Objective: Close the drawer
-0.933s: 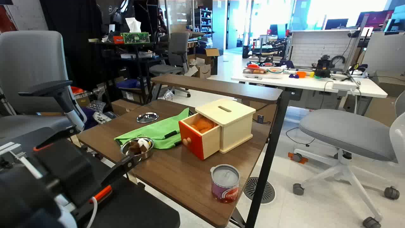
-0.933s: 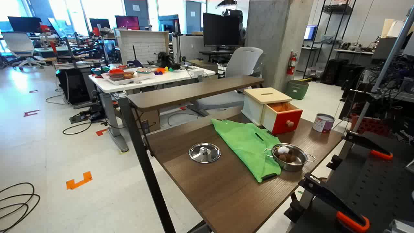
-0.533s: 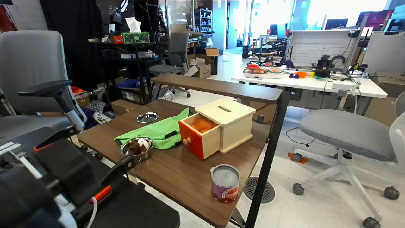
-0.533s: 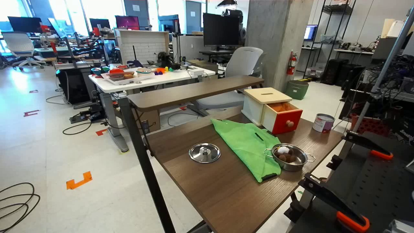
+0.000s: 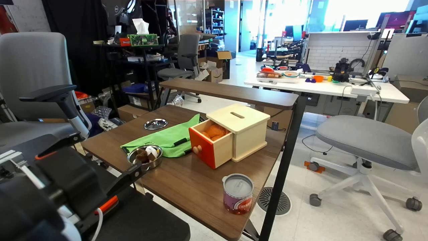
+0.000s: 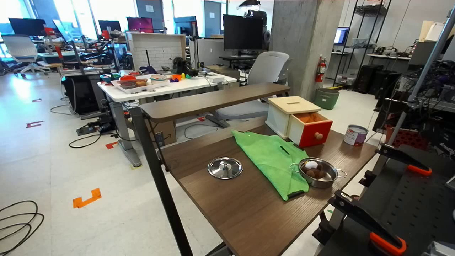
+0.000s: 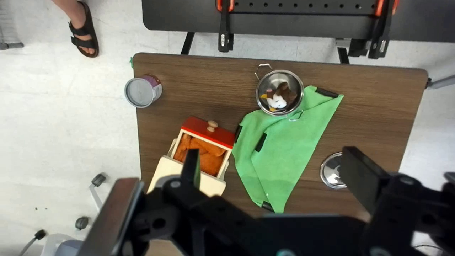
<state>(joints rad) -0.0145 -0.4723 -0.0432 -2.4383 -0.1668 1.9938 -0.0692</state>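
There's the white desk (image 5: 301, 86) in both exterior views, and what a glare behind it: the windows (image 5: 367, 11) blaze almost white! Just behind the desk stands a pale brick-patterned panel (image 5: 336, 55). Swing to the desk's right, in an exterior view, and up goes a concrete pillar (image 6: 293, 42), with a red fire extinguisher (image 6: 321, 69) and a green bin (image 6: 326, 99) on that side. Pale floor (image 6: 53, 160) gleams left of the desk, orange tape (image 6: 87, 201) stuck down on the desk's near side. In an exterior view, a white-based grey chair (image 5: 367, 140) sits in front of the desk; left of the desk come cardboard boxes (image 5: 215, 75), and farther left, a black curtain (image 5: 83, 53)!
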